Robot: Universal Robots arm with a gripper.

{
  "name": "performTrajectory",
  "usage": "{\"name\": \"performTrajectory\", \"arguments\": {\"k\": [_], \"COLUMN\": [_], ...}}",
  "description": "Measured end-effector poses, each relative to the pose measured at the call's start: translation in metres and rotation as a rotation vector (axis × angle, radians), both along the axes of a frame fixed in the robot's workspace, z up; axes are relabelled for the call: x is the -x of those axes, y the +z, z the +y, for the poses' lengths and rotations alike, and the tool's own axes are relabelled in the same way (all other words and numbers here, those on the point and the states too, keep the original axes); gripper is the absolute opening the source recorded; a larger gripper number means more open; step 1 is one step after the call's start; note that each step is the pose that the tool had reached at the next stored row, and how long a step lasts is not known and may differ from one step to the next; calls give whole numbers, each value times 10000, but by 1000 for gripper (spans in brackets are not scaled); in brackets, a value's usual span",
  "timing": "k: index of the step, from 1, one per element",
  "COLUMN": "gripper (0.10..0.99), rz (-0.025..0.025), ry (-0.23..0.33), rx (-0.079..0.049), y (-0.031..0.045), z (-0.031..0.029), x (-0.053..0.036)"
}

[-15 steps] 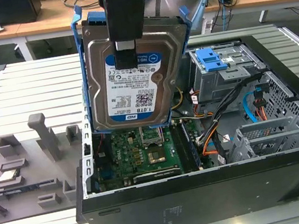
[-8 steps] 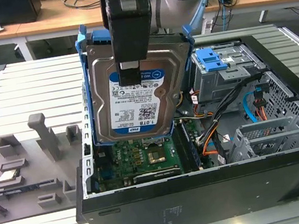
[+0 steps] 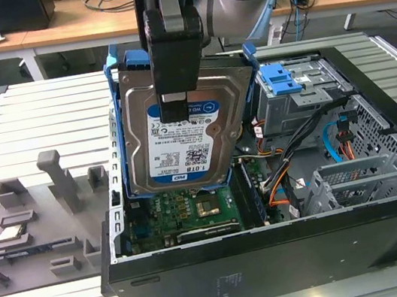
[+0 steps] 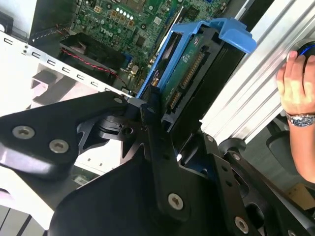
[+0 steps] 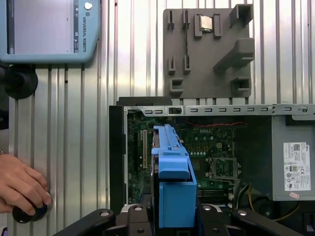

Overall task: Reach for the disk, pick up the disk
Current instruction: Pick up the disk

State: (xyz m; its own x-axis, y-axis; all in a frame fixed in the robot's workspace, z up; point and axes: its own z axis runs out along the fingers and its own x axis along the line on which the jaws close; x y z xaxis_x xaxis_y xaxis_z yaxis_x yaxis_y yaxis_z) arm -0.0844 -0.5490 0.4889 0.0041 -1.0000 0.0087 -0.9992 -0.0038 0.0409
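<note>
The gripper (image 3: 175,110) is clamped on the hard drive (image 3: 180,132), holding it upright above the open computer case (image 3: 278,257).

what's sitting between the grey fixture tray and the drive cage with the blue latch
In the exterior view, between the grey fixture tray and the drive cage, the disk hangs upright in the gripper, above the motherboard.

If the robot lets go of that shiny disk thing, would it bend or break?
The disk looks like a stiff metal slab, so it probably won't bend. It hangs upright from the gripper above the open computer case, so it would likely drop onto the green board. It's probably heavy for its size, and a fall might damage it.
</note>
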Motion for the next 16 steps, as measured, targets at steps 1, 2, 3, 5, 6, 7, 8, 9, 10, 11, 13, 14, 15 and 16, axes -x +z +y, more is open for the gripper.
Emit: {"name": "performTrajectory", "arguments": {"k": [1, 2, 3, 5, 6, 7, 8, 9, 10, 11, 13, 14, 15, 16], "gripper": [365, 365, 365, 365, 365, 365, 365, 365, 365, 365, 365, 365, 365, 365], "rz": [0, -1, -1, -1, -1, -1, -1, 0, 0, 0, 0, 1, 1, 1], "ry": [1, 1, 2, 0, -1, -1, 1, 2, 0, -1, 1, 0, 0, 2], "rx": [0, -1, -2, -2, 0, -1, -1, -1, -1, 0, -1, 0, 0, 0], "y": [0, -1, -2, -1, 0, -1, -1, -1, -1, -1, -1, -1, -1, -1], "z": [0, 0, -1, 0, 0, 0, 0, 0, 0, 0, 0, 0, 0, 0], "x": [0, -2, -8, -46, -83, -108, -146, -170, -223, -279, -380, -411, -487, -531]}}
